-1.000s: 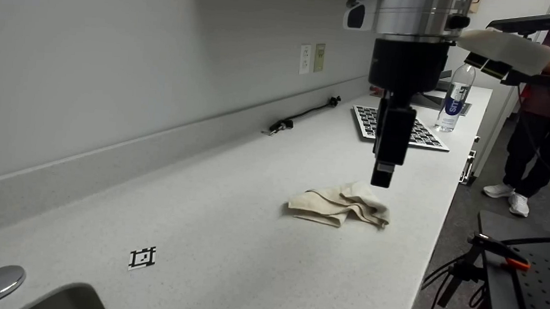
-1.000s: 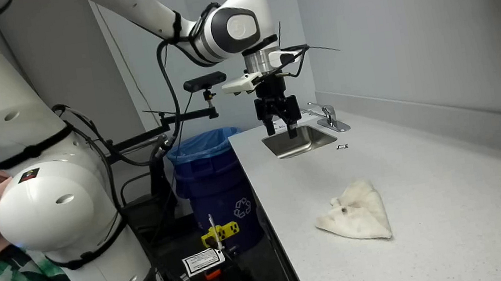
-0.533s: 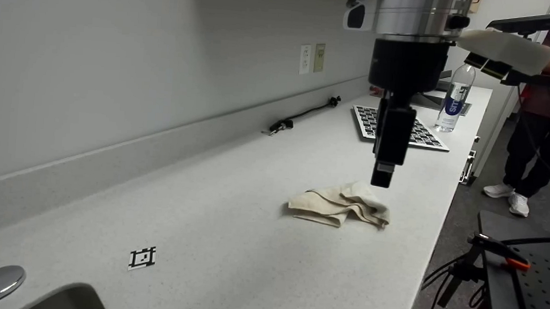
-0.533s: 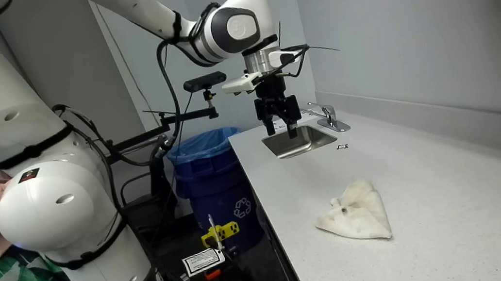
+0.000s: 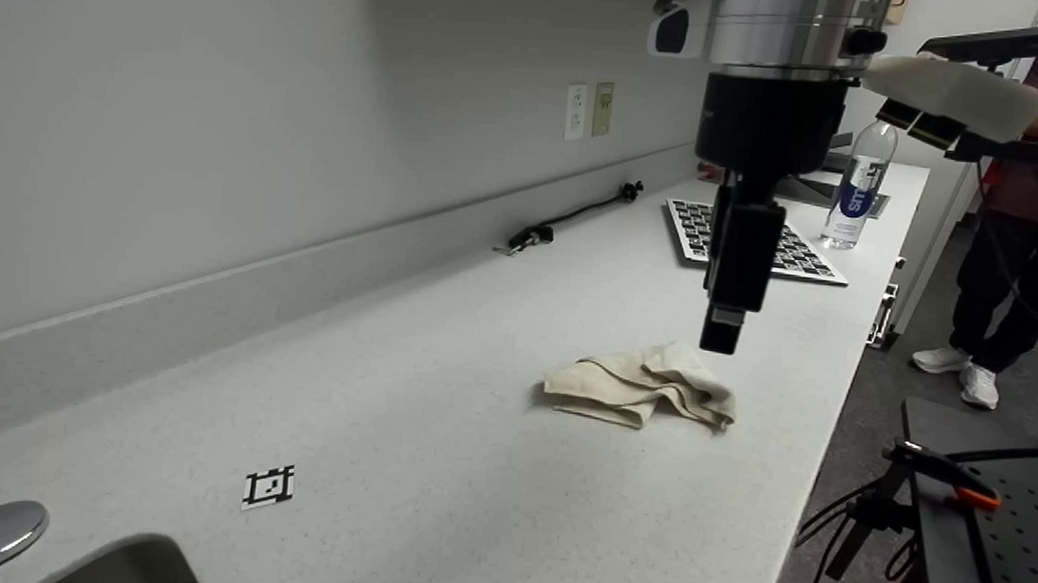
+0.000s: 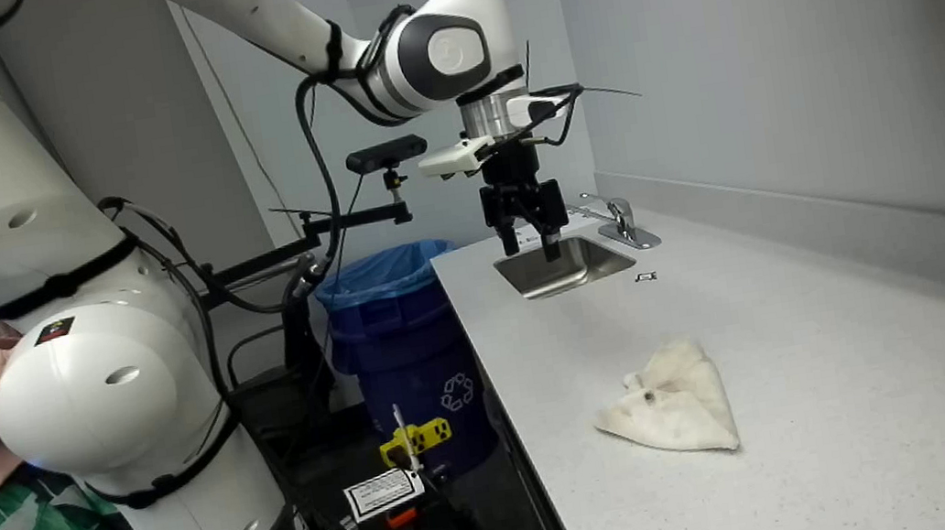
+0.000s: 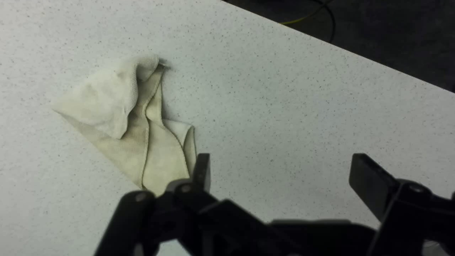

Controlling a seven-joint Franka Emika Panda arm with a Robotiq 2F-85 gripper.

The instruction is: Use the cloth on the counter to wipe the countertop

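As it lies rumpled on the speckled countertop (image 7: 266, 89), the cream cloth (image 7: 135, 128) tapers to a point at the left of the wrist view, then folds over itself in a paler flap, then breaks into tan layers with wavy, stitched edges — the lower right partly hidden behind the gripper (image 7: 280, 163), which hangs above, spread wide.

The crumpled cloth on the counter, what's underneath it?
The cloth lies on the pale, speckled countertop, which shows around it. The spot directly beneath is covered, so I can't tell whether anything else is hidden there.
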